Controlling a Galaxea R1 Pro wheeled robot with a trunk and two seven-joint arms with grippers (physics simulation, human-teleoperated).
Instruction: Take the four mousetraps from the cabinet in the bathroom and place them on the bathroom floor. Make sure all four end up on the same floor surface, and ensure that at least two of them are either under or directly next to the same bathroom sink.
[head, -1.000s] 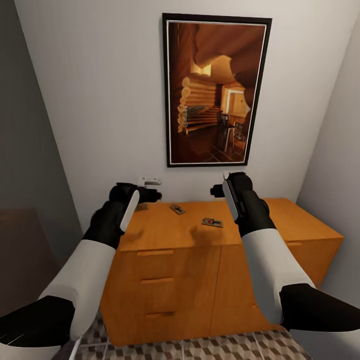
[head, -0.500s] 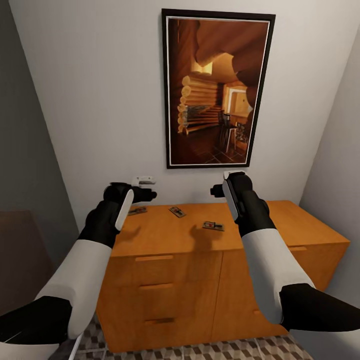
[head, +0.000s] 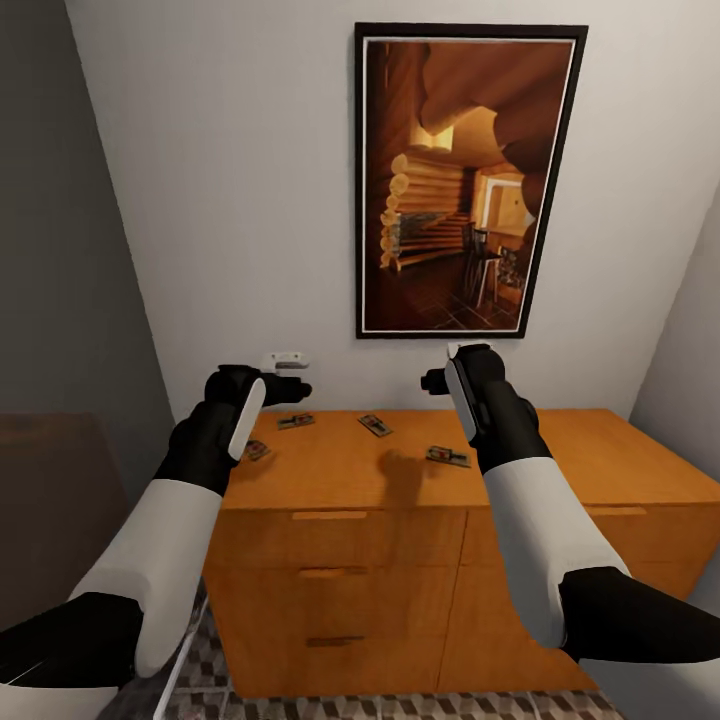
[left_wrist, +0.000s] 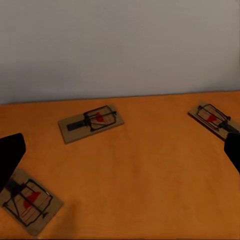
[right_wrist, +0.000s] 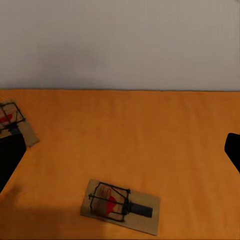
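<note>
Four mousetraps (head: 375, 425) flat on the cabinet (head: 400, 560) top: at 9 (head: 257, 450), 11 (head: 295, 421), 12 and 3 o'clock (head: 447, 456). Raised above it, left gripper (head: 290, 388) and right gripper (head: 432, 381), forearms bent upward, fingers (left_wrist: 10, 155) apart, empty. Nine o'clock trap partly hidden behind left wrist. Framed picture (head: 468, 180) on the wall above.

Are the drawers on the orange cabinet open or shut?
Shut. In the head view, the drawer fronts sit flush with the cabinet; none sticks out.
</note>
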